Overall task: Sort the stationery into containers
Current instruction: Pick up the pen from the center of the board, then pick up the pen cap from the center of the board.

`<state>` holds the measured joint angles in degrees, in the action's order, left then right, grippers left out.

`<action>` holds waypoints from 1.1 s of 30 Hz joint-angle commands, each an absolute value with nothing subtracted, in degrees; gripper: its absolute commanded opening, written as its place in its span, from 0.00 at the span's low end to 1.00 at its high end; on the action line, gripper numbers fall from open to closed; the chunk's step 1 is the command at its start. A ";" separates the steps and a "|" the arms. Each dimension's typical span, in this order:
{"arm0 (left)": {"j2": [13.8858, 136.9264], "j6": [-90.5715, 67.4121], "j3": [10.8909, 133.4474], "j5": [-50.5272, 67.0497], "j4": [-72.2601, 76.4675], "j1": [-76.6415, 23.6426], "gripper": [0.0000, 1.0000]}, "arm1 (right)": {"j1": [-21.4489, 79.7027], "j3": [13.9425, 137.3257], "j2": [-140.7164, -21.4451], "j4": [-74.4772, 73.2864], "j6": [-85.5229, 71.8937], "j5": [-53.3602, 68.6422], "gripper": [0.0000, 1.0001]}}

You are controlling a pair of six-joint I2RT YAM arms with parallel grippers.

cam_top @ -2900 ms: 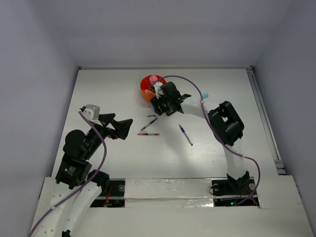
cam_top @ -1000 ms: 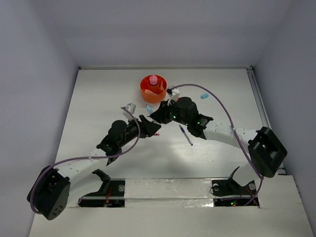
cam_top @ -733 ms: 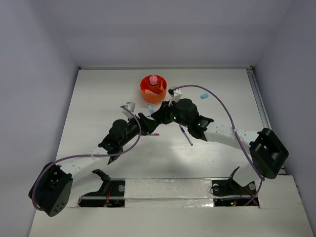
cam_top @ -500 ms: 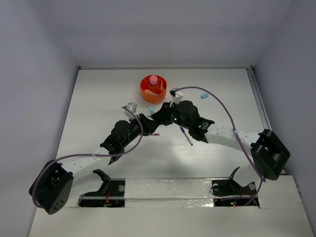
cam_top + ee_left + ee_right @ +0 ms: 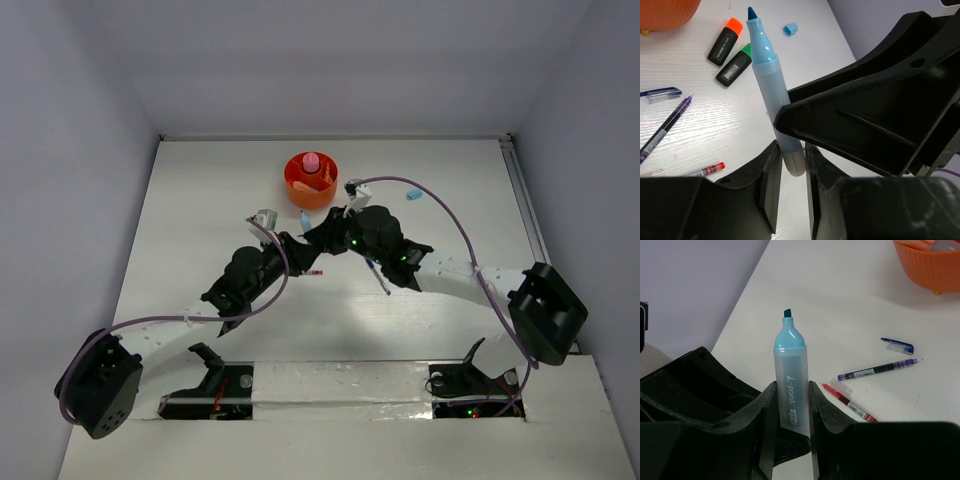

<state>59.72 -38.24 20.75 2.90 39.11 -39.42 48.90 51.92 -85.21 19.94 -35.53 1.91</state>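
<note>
An uncapped light-blue marker (image 5: 791,375) stands upright between my right gripper's (image 5: 791,402) fingers, which are shut on its barrel. My left gripper (image 5: 792,167) comes from the opposite side, and its jaws press on the marker's (image 5: 771,85) blunt end. In the top view both grippers meet mid-table, left gripper (image 5: 300,252) and right gripper (image 5: 322,236), with the marker's tip (image 5: 303,219) pointing at the orange cup (image 5: 292,185). A pink bottle-like piece (image 5: 311,160) sits in the cup.
On the table lie a red pen (image 5: 850,402), a purple pen (image 5: 880,369), a blue pen cap (image 5: 897,345), a blue pen (image 5: 377,273), an orange-capped marker (image 5: 725,41), a green-capped marker (image 5: 733,65) and a light-blue cap (image 5: 414,194).
My left gripper has crept in toward the right gripper and its jaws have narrowed onto the marker's end. The right gripper has risen, moved sideways and closed on the marker.
</note>
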 commanded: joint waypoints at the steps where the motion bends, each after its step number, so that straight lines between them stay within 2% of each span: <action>1: 56.26 -35.60 20.66 -1.49 43.33 -39.37 0.00 | 50.98 53.35 -83.41 16.44 -36.48 3.43 0.12; 3: 54.76 -34.90 19.43 -1.41 43.51 -39.37 0.00 | 50.98 53.79 -82.36 14.16 -35.69 2.29 0.21; 4: 54.23 -34.63 19.08 -1.32 43.42 -39.37 0.00 | 50.98 53.96 -81.83 12.41 -35.42 1.68 0.31; 7: 52.39 -33.06 17.93 -0.27 42.11 -39.37 0.00 | 49.05 53.88 -79.54 10.90 -34.72 2.45 0.47; 9: 51.77 -32.52 17.14 -0.26 41.66 -39.37 0.00 | 45.99 53.27 -76.31 10.81 -34.28 5.86 0.51; 15: 49.49 -30.33 17.40 4.65 37.54 -39.37 0.00 | 36.84 52.21 -72.60 8.44 -33.14 11.07 0.51; 18: 47.38 -27.52 18.54 5.01 33.41 -39.37 0.00 | 30.08 52.20 -73.03 4.67 -31.47 5.30 0.53; 21: 44.83 -26.28 17.15 3.78 32.60 -39.37 0.00 | 22.10 53.70 -77.77 1.23 -30.85 3.17 0.55; 22: 44.30 -26.11 16.53 3.61 32.96 -39.37 0.00 | 20.23 54.14 -79.35 0.80 -30.85 3.34 0.60; 24: 43.07 -25.58 15.56 1.59 32.17 -39.37 0.00 | 16.11 56.68 -84.44 -0.61 -29.89 1.95 0.63; 28: 39.90 -24.78 15.56 -1.76 29.27 -39.37 0.00 | 13.45 61.17 -93.58 -4.82 -28.56 -5.08 0.71; 33: 39.20 -25.05 15.38 -0.27 29.62 -39.37 0.00 | 11.78 71.79 -104.13 -8.87 -26.98 -9.49 0.74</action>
<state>39.48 -26.15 15.46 -0.10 28.75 -39.51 12.34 65.49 -101.91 -6.31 -29.04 -4.54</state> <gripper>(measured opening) 0.163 0.734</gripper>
